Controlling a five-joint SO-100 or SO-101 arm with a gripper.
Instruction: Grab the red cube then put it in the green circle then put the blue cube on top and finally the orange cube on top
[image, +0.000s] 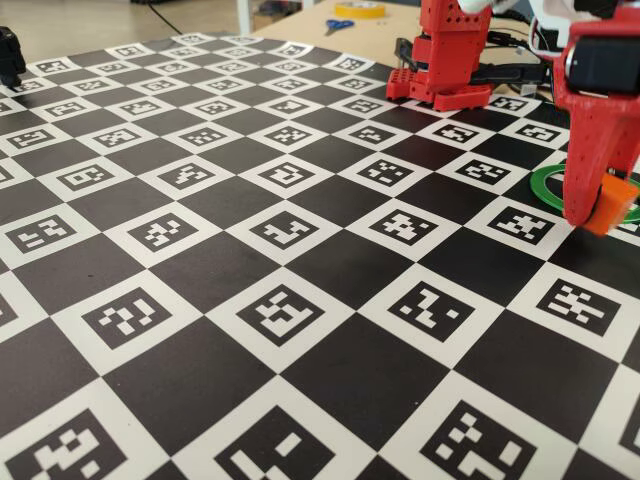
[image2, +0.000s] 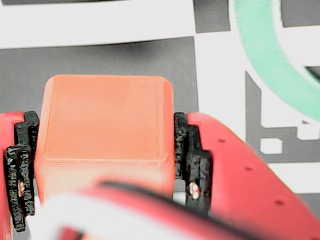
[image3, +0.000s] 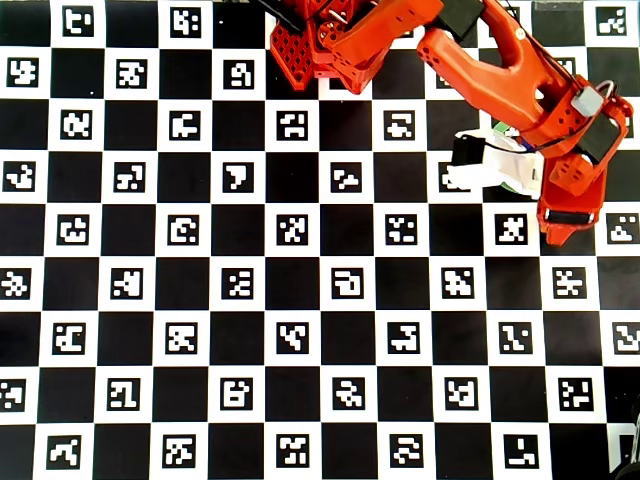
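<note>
we see a tabletop (image: 300, 400) covered edge to edge by a black and white checkerboard, each white square printed with a small black marker pattern. beyond its far edge in the fixed view lies a pale floor and a wooden surface bearing blue-handled scissors (image: 338, 25) and a yellow tape roll (image: 361, 9).

we count one orange cube (image2: 105, 130), one green circle (image: 545, 187) and one red arm; we find no red cube in any view, and only a bit of the blue cube, beside the arm in the overhead view.

the end effector (image2: 105, 150) is closed on the orange cube: in the wrist view its two black-padded red fingers (image2: 187, 150) press the cube's left and right faces. in the fixed view the orange cube (image: 612, 205) hangs at the tip of the end effector (image: 590, 212), at or just above the tabletop beside the near rim of the green circle; we cannot tell whether it touches the surface. the green circle lies flat near the tabletop's right edge in that view, toward the far corner where the arm's base (image: 445, 60) stands. in the overhead view the arm (image3: 500, 60) covers the ring and orange cube.
</note>
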